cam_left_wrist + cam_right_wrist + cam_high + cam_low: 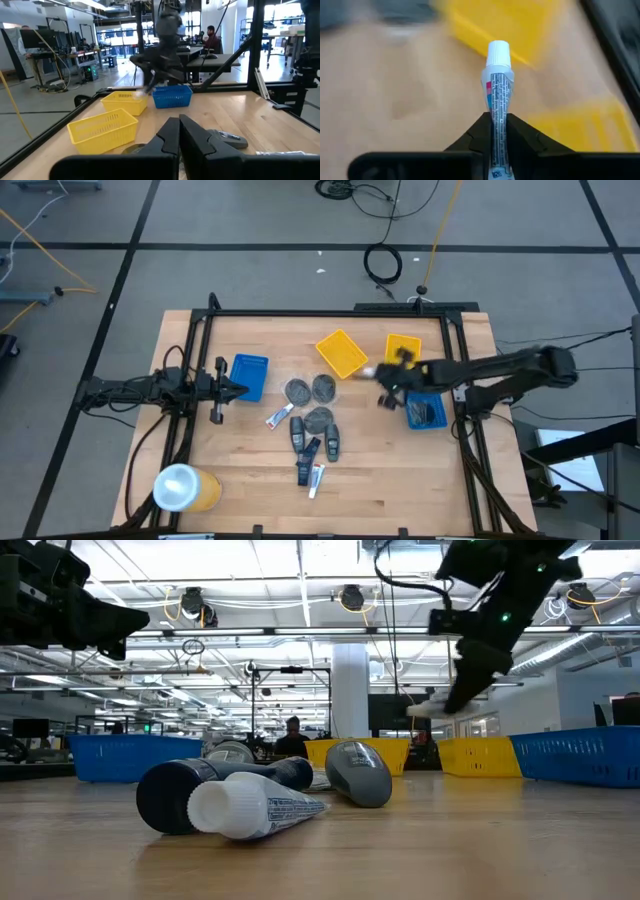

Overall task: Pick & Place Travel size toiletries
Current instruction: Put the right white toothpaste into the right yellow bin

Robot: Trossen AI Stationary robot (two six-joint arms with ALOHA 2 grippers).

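One small tube is pinched by its flat tail in the right gripper. It looks light, soft and squashy, so squeeze gently.

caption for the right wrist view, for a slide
Right gripper shut on a silvery-white tube, white cap pointing away, held above the wooden table near the yellow trays.

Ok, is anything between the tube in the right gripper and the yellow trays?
Nothing visible. The right gripper is shut on a small white-capped silvery tube, held above the wooden table. Both square yellow plastic trays lie just beyond it, with only open air between.
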